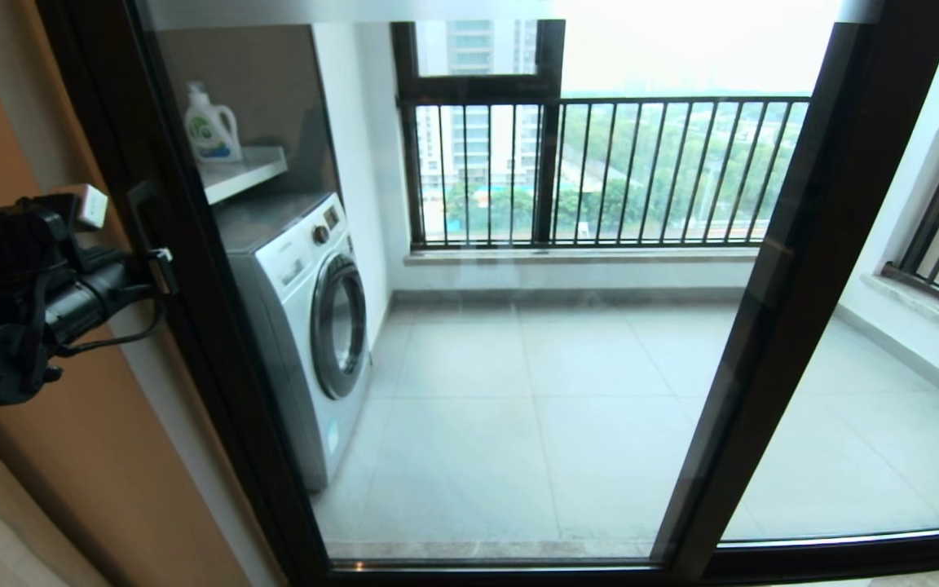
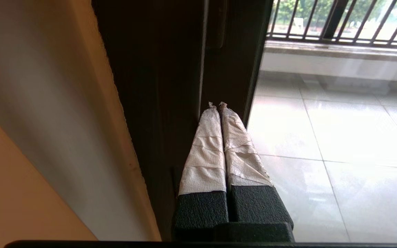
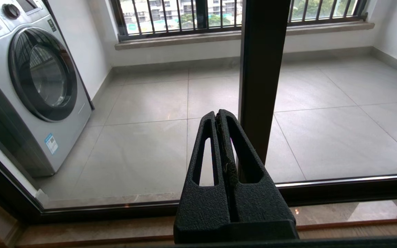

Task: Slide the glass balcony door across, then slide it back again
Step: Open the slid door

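Note:
The glass balcony door (image 1: 217, 350) is a tall clear pane in a dark frame, and it fills most of the head view. Its left stile stands against the dark jamb by the wall. My left gripper (image 1: 164, 269) is shut with nothing between its paper-wrapped fingers (image 2: 205, 144). Its tips (image 2: 218, 105) are in front of that left stile (image 2: 233, 69), below a narrow vertical handle (image 2: 219, 24). My right gripper (image 3: 219, 113) is shut and empty. It hangs low in front of the glass beside the door's other stile (image 3: 260, 69) and does not show in the head view.
A matching dark-framed glass panel (image 1: 844, 408) stands to the right. Behind the glass are a washing machine (image 1: 306, 326), a detergent bottle (image 1: 210, 126) on a shelf, a tiled floor and a black-barred railing window (image 1: 600, 171). A tan wall (image 1: 70, 456) is at left. The floor track (image 3: 339, 193) runs below.

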